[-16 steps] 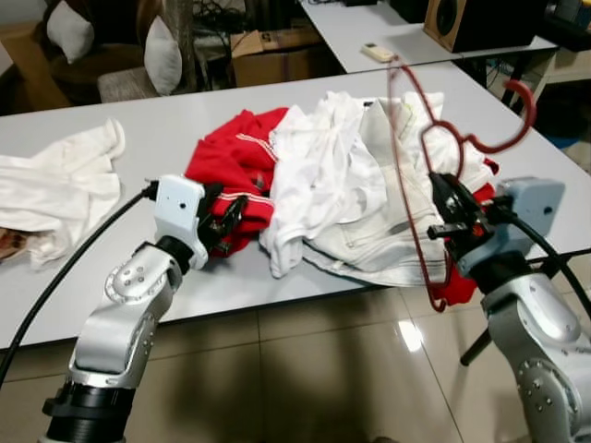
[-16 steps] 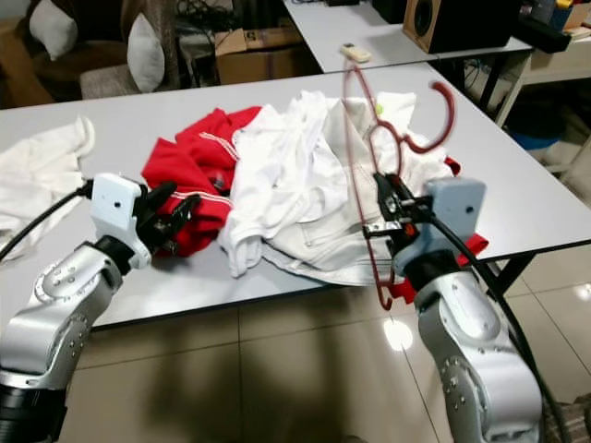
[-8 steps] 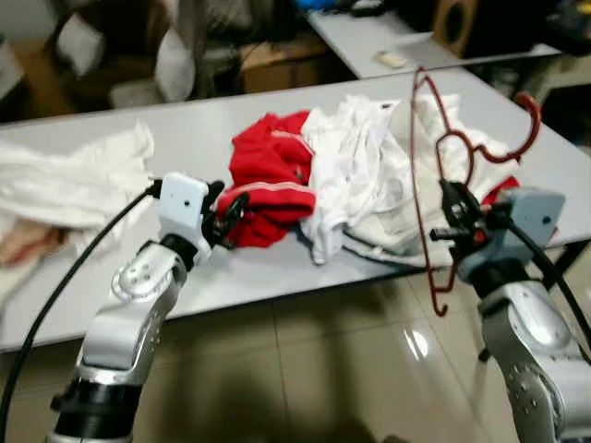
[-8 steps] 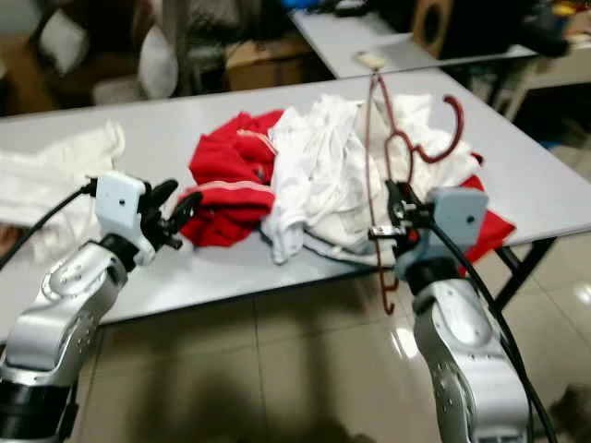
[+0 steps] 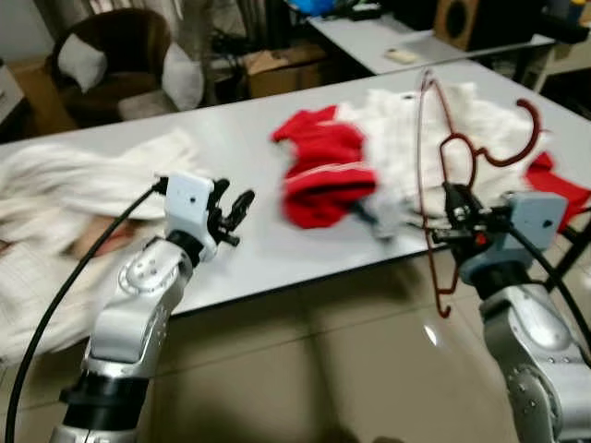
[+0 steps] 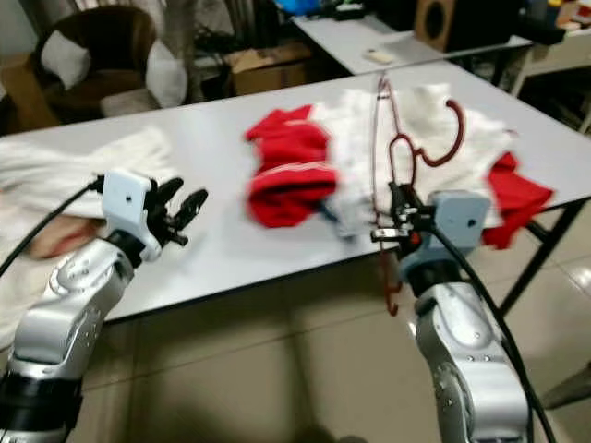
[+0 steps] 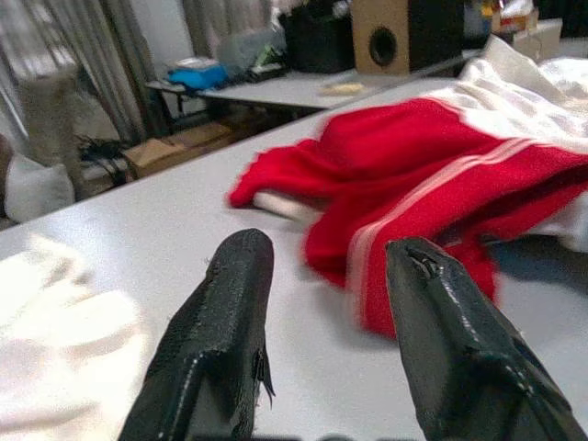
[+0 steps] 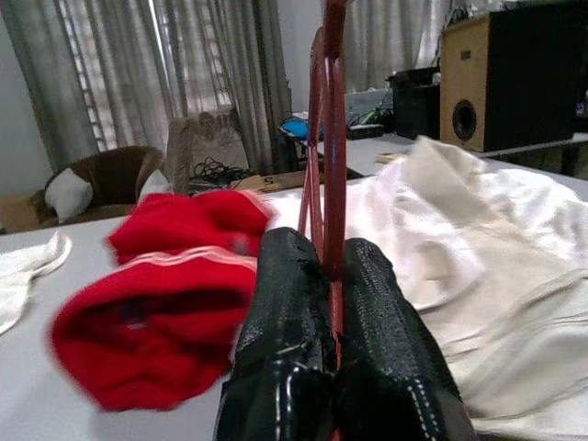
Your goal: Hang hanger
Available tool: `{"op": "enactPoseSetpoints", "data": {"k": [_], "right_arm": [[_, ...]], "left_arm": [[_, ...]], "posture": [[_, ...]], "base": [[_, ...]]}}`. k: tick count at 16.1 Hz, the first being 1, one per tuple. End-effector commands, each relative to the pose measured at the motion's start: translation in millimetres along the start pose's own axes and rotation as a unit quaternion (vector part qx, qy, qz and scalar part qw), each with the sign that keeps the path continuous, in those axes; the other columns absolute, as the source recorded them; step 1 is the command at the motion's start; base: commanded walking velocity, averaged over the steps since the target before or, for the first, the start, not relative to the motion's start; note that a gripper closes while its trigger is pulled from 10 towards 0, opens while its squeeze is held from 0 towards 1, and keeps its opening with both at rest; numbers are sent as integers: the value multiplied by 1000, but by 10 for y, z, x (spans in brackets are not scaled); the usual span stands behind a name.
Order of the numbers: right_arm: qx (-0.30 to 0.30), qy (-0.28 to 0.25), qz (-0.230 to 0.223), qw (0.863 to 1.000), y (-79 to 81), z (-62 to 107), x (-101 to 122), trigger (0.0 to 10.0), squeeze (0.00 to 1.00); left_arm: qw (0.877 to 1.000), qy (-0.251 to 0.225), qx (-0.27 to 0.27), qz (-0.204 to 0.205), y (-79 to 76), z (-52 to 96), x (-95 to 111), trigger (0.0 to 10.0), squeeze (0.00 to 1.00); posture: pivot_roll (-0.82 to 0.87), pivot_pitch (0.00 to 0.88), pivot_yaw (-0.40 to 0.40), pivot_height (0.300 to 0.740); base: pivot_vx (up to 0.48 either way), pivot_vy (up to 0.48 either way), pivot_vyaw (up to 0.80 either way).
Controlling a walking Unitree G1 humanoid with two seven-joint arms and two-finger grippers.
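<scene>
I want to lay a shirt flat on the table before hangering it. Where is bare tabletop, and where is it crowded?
The table is bare between the white clothes on the robot's left and the red garment, beyond the open left gripper. It is crowded on the right, where a white pile lies behind the red hanger pinched in the right gripper.

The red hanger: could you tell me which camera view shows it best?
The left eye view: the whole red hanger shows there, hook to lower end, clamped in the right gripper. The right eye view shows it similarly. The right wrist view catches just the wires between the fingers.
</scene>
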State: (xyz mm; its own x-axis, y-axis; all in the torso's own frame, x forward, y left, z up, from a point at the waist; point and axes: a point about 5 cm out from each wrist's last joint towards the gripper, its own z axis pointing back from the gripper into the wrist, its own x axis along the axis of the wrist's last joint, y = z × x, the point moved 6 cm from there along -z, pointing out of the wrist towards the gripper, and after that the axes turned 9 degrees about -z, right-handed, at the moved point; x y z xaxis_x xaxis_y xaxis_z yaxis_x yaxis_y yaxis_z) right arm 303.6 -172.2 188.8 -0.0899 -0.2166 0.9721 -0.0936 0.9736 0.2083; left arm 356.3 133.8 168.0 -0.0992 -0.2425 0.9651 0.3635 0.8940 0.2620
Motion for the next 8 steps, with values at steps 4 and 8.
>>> {"op": "enactPoseSetpoints", "data": {"k": [4,8], "right_arm": [[21,-4,-6,1000,136,-38,-5,10000,0],[15,-8,-4,1000,116,-37,-7,10000,0]], "left_arm": [[1000,13,21,-9,152,32,-63,10000,0],[1000,15,18,-11,139,23,-69,10000,0]], "posture": [[-126,0,82,740],[-131,0,91,740]], "base": [[0,480,0],[0,480,0]]}}
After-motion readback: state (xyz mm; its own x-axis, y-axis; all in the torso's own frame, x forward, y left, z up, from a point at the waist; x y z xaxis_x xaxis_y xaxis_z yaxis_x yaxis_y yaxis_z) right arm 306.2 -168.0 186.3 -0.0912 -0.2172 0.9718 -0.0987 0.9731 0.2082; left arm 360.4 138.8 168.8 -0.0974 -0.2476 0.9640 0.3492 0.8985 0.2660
